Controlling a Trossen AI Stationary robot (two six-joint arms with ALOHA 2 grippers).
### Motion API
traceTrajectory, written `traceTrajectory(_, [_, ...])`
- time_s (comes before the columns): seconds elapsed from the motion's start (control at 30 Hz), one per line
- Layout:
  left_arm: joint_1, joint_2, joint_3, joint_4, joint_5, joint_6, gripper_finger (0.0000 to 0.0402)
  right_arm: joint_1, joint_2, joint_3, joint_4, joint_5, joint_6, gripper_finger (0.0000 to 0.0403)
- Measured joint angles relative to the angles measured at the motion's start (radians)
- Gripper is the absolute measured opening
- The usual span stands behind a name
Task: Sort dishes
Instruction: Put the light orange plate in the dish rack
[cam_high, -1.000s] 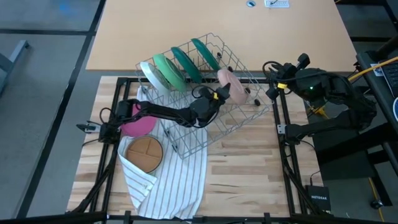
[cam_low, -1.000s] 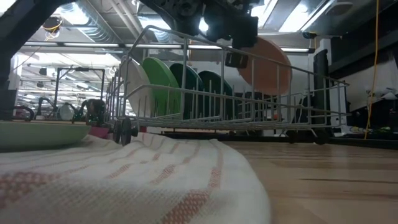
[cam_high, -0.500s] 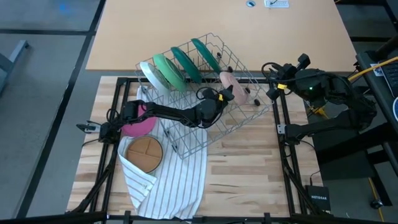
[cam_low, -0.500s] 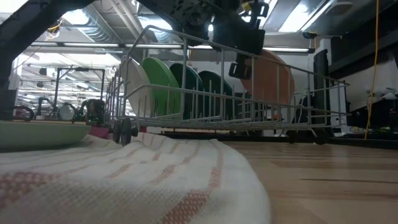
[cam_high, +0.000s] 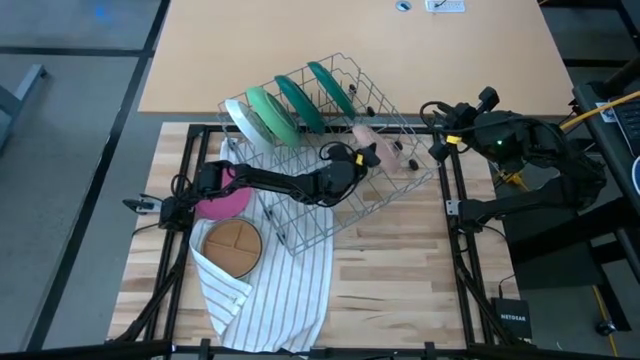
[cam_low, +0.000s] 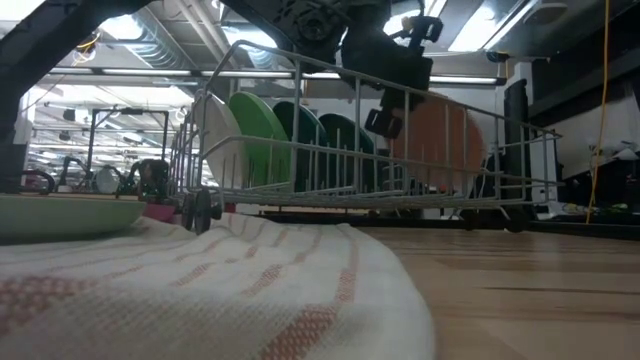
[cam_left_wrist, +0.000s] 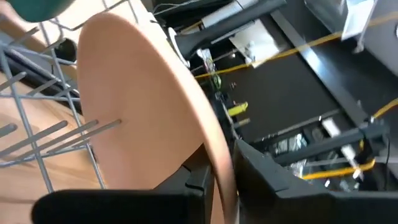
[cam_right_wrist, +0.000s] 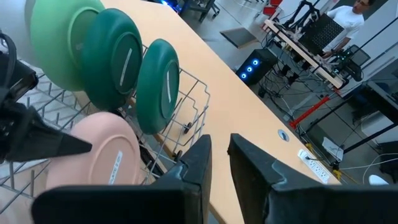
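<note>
The peach-pink plate (cam_high: 362, 133) stands on edge at the right end of the wire rack (cam_high: 300, 215); it also shows in the low view (cam_low: 445, 135). My left gripper (cam_high: 366, 155) reaches over the rack and is starting to open on that plate. Farther left in the rack stand a light green dish (cam_high: 262, 115) and two dark green dishes (cam_high: 296, 100). A magenta dish (cam_high: 222, 203) lies beside the rack, and a brown-orange dish (cam_high: 233, 247) lies on the striped cloth (cam_high: 280, 290). My right gripper (cam_right_wrist: 219, 155) waits above the table's right edge, slightly open and holding nothing. My left gripper has the peach-pink plate's rim (cam_left_wrist: 222, 165) between its two fingers, one finger on each face. The fingers come in about level from the table's left side. The plate stands nearly upright, its lower part down among the rack's wires (cam_left_wrist: 68, 134).
The rack sits slantwise across the table's middle, partly on the cloth. Bare wood lies to the right of the cloth (cam_high: 400, 280). Black frame rails (cam_high: 455, 250) run along both table sides.
My left gripper has sunk and gone a little toward the table's right edge with the peach-pink plate. The plate has come down into the rack and tipped more upright, showing narrower from above.
</note>
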Motion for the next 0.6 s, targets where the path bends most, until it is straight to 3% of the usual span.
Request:
traceTrajectory(0.27, [0.001,0.0,0.0,0.0,0.097,0.14,0.0078,0.0,0.0,0.0,0.0,0.0,0.0,0.0062])
traceTrajectory(0.6, [0.001,0.0,0.0,-0.002,0.138,0.185,0.0147,0.0,0.003,0.0,-0.001,-0.001,0.001,0.0062])
